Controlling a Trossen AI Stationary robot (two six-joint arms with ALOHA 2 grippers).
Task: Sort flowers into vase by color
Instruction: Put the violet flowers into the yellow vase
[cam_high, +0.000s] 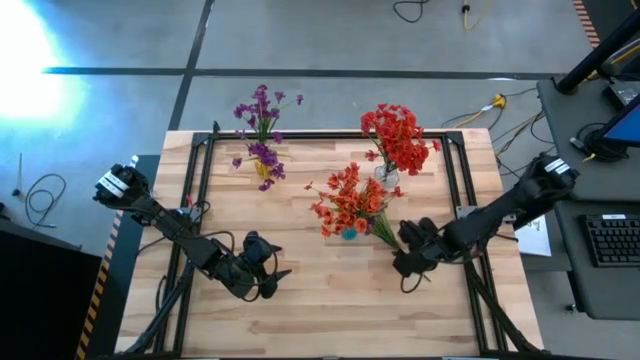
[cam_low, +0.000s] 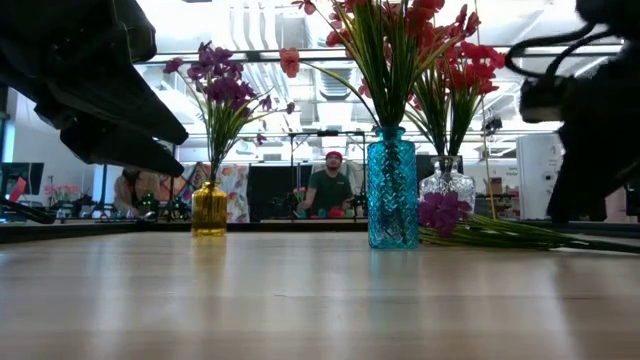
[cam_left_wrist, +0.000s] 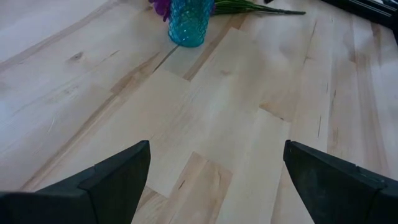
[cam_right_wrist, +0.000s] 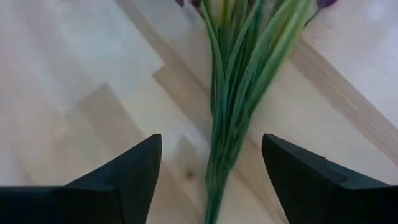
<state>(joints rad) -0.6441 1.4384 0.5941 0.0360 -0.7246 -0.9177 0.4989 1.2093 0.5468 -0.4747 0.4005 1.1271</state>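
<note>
A bunch of purple flowers (cam_low: 443, 212) lies on the table beside the blue vase (cam_high: 348, 232), its long green stems (cam_right_wrist: 233, 93) flat on the wood. My right gripper (cam_right_wrist: 211, 149) is open, slanting down over the stem ends, one finger on either side and not touching them. The blue vase holds red flowers (cam_high: 345, 200). A clear vase (cam_high: 388, 177) holds more red flowers, and a yellow vase (cam_high: 262, 172) holds purple ones. My left gripper (cam_high: 275, 272) stands open over bare wood at the near left, holding nothing.
The three vases stand in the far half of the wooden table (cam_high: 330, 310). A black frame (cam_high: 200, 180) runs along the table's edges. Bare wood lies between the two grippers. People show in the room beyond the table in the low view.
</note>
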